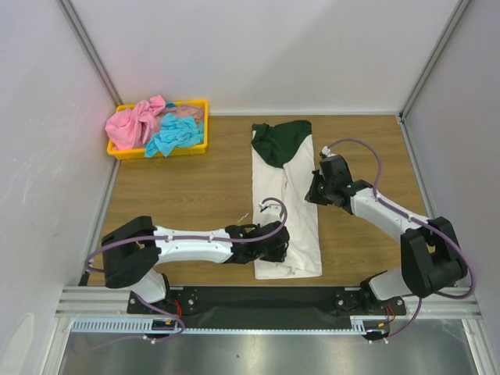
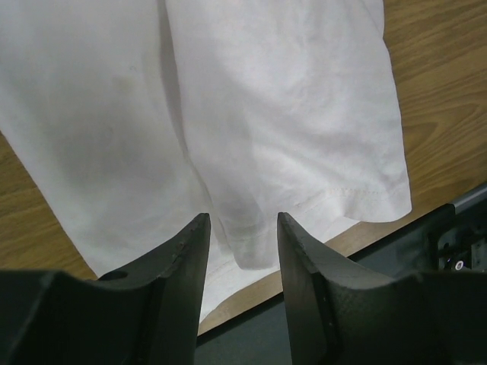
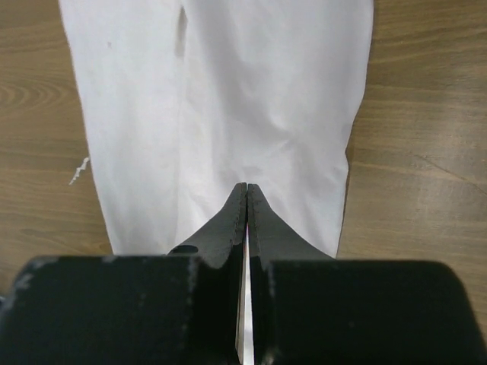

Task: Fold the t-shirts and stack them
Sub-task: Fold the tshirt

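A white t-shirt with dark green sleeves lies folded into a long narrow strip down the middle of the table, sleeves at the far end. My left gripper hovers over the middle of its near end. In the left wrist view that gripper is open, with a fold of the white hem lying just beyond the gap. My right gripper hovers at the strip's right edge. In the right wrist view it is shut over the white cloth, holding nothing. A pink t-shirt and a turquoise t-shirt lie crumpled together.
The pink and turquoise t-shirts fill a yellow tray at the far left corner. A small white thread scrap lies on the wood left of the strip. The black base rail runs along the near edge, and white walls close in both sides.
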You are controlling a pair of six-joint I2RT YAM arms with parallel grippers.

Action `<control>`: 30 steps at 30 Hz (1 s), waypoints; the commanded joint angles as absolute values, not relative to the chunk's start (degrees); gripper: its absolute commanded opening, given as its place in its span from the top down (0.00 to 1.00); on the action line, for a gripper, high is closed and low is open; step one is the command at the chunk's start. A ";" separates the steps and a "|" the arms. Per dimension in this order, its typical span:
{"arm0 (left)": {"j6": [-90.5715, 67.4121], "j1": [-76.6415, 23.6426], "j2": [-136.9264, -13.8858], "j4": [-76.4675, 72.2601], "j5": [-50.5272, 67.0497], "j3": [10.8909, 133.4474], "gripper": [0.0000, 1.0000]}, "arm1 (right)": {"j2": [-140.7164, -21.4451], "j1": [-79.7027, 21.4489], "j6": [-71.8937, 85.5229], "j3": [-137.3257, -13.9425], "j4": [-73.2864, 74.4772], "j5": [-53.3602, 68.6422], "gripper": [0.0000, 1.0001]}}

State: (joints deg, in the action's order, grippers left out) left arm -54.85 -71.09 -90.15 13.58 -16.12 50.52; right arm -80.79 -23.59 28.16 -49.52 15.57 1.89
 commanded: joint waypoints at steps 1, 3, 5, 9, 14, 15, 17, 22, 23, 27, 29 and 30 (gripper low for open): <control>-54.58 -71.46 -91.67 15.03 -14.95 53.61 0.54 | -84.28 -23.82 27.33 -50.53 15.04 1.14 1.00; -54.58 -71.46 -92.98 15.64 -14.59 54.40 0.56 | -86.91 -23.91 27.77 -52.11 13.72 1.05 1.00; -54.58 -71.46 -93.60 15.47 -13.80 54.67 0.60 | -89.54 -23.82 28.04 -53.26 13.10 0.70 1.00; -55.02 -71.46 -94.92 15.73 -12.57 54.76 0.65 | -92.71 -23.73 27.86 -55.98 12.65 0.09 1.00; -55.11 -71.46 -94.40 15.73 -12.04 53.71 0.89 | -94.39 -23.38 27.60 -57.30 12.13 -1.58 1.00; -55.19 -71.54 -93.96 15.47 -11.69 53.44 0.94 | -94.92 -23.20 27.68 -57.39 11.78 -1.67 1.00; -55.02 -71.72 -93.52 14.94 -11.25 52.83 1.00 | -95.62 -22.77 27.77 -57.57 11.43 -1.50 1.00; -53.88 -73.47 -90.80 15.20 -12.04 52.74 1.00 | -98.60 -22.06 27.69 -58.71 10.37 -1.23 1.00; -53.79 -73.74 -90.36 15.38 -12.21 52.65 1.00 | -98.96 -21.89 27.60 -58.88 10.20 -1.06 1.00; -53.79 -73.92 -88.07 15.91 -12.39 52.65 1.00 | -101.25 -21.80 27.33 -60.64 9.85 -0.88 1.00; -54.14 -74.00 -87.89 16.78 -13.09 52.56 1.00 | -102.47 -21.88 27.25 -61.70 9.84 -0.97 1.00; -54.40 -74.09 -87.72 16.87 -13.18 52.47 1.00 | -102.83 -21.80 27.16 -61.96 9.76 -1.05 1.00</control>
